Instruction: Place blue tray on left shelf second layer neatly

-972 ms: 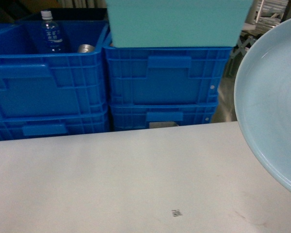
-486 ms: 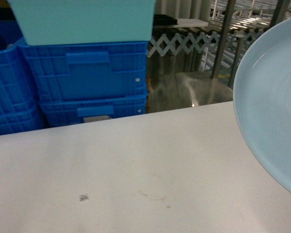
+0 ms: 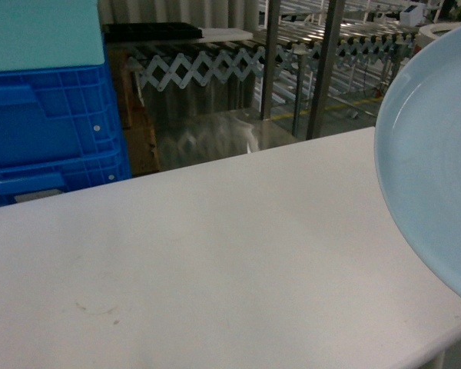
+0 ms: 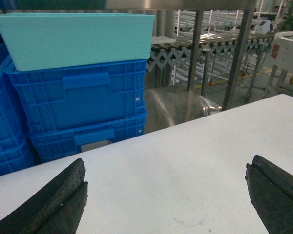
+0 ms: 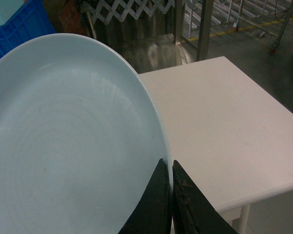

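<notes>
While the right gripper (image 5: 169, 170) pinches the rim of the blue tray (image 5: 73, 141), filling the head view's right edge above the white table (image 3: 215, 254), the left gripper (image 4: 166, 187) hangs open; carrying underway, the shelf must next be found.

1. I count one pale light-blue round plastic tray (image 5: 68, 141).
2. I count one turquoise rectangular plastic box (image 4: 78, 36).
3. I see at least four deep-blue ribbed plastic crates (image 4: 83, 95).
4. One white flat-topped bench (image 3: 215, 261).
</notes>
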